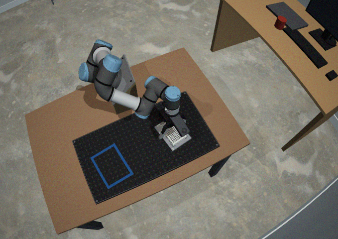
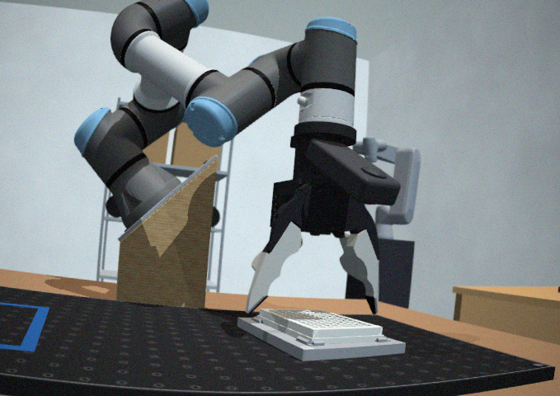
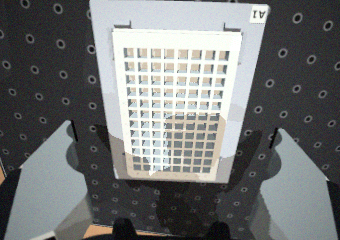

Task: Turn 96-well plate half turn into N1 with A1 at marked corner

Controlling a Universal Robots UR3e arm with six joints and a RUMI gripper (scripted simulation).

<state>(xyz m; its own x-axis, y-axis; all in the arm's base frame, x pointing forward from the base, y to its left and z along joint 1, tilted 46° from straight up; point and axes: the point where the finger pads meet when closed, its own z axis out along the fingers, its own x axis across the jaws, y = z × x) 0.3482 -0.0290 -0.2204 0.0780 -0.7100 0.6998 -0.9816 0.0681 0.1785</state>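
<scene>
Black perforated breadboard lies under your claw, which hangs spread wide and grasps nothing. Directly below, between the fingertips, the 96-well plate sits in nest N1, long axis running away from you; the A1 mark is at the far right corner.

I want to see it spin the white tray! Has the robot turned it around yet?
Not yet. The white tray sits flat in its grey holder, not yet turned. The open gripper hangs low over it, fingers either side, touching nothing. Grabbing, lifting, spinning half a turn and putting it back are all left.
</scene>
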